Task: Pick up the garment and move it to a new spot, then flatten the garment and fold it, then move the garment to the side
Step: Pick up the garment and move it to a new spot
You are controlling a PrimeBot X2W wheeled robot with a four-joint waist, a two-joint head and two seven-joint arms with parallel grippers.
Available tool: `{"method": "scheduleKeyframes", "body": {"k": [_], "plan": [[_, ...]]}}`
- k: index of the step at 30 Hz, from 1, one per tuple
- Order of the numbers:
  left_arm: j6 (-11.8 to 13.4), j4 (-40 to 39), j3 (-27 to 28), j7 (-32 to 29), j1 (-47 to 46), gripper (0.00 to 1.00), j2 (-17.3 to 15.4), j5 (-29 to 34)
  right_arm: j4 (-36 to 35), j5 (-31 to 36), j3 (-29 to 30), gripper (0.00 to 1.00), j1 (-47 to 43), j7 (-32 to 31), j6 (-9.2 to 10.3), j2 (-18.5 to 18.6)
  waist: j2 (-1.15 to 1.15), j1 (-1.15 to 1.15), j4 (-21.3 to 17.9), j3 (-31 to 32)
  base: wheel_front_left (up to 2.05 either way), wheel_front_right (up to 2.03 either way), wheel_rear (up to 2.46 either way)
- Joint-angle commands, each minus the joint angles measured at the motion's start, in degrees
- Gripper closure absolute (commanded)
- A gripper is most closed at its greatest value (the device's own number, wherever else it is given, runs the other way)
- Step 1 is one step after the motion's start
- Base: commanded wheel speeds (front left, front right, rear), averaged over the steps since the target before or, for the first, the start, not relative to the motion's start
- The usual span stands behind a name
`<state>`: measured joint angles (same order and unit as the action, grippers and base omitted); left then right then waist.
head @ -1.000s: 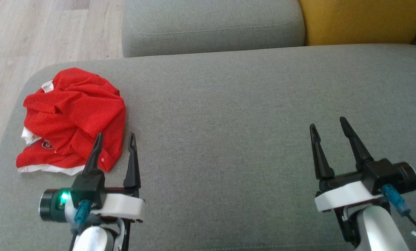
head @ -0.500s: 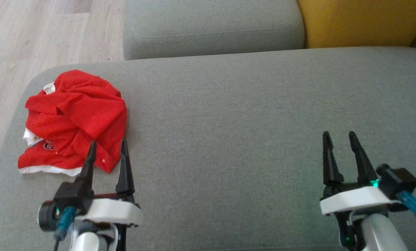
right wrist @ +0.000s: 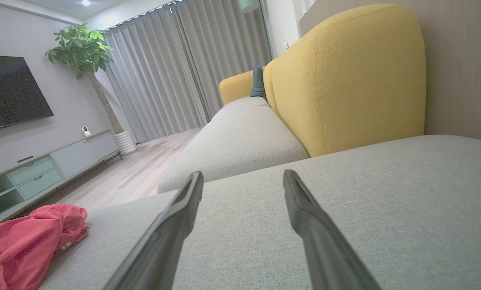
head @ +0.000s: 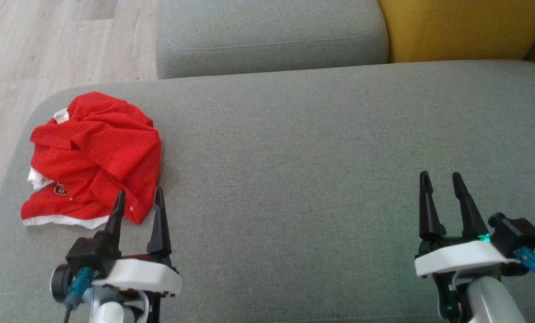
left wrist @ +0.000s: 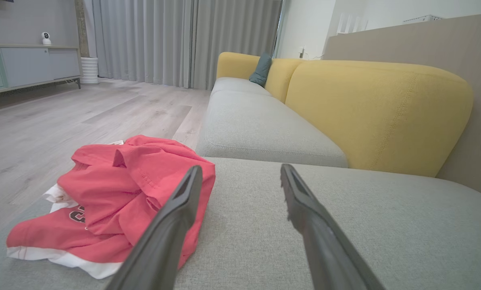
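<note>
Inspector: Grey sofa seat [head: 294, 157] is taken as the work surface, with a yellow backrest [head: 464, 27] behind it and a wooden floor [head: 47, 45] off its left end. How are the grippers set?

Technician: Both are seen fully spread, and nothing is held. The left gripper [head: 140, 191] is positioned well above the seat, fingers pointed at the near right corner of the garment [head: 92, 148]. The right gripper [head: 440, 175] is stationed well apart, over bare upholstery.

Inspector: Where is the garment, and which step applies?

Technician: The garment is located at the seat's left end, crumpled in a red heap with white trim. The pick-up is judged to be in hand and not yet done. For the next move, the left fingers are to be advanced onto a raised fold and closed on it, so that enough cloth is gathered for a lift toward the open middle of the seat.

Inspector: Is any writing legible?

Technician: A white tag [head: 61, 116] is noted at the far edge; its print is too small to be read. Dark lettering [left wrist: 77, 213] is mostly folded under, and what shows may be a letter C.
</note>
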<state>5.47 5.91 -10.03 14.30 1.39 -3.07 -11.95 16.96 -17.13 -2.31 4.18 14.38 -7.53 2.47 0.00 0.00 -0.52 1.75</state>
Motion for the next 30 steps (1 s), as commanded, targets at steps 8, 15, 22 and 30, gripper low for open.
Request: {"method": "scheduleKeyframes", "body": {"k": [8, 15, 22, 30], "plan": [[-0.03, -1.31, 1.77, 0.7, -2.66, 0.0, 0.18, -0.6, -1.14, 0.03, -0.88, 0.0, 3.09, 0.62, 0.04, 0.41, 0.0, 0.0, 0.74, 0.13, 0.0, 0.0, 0.0], [0.19, -1.14, 2.33, 0.7, -2.63, 0.0, 0.19, -0.71, -1.01, 0.59, -1.97, 0.0, 2.57, 0.62, 0.04, 0.41, 0.0, 0.0, 3.57, 0.58, 0.0, 0.0, 0.0], [-0.36, -0.95, 4.15, 0.7, -2.07, 0.0, 0.19, 0.08, -0.89, 0.07, -3.74, 0.0, 1.26, 0.62, 0.04, 0.41, 0.0, 0.0, 9.25, 1.59, 0.0, 0.0, 0.0], [-1.46, -2.53, 6.12, 0.7, -1.78, 0.0, 0.19, 0.92, -1.03, -0.95, -5.31, 0.0, 0.35, 0.62, 0.04, 0.41, 0.0, 0.0, 16.12, 2.33, 0.0, 0.0, 0.0]]}}
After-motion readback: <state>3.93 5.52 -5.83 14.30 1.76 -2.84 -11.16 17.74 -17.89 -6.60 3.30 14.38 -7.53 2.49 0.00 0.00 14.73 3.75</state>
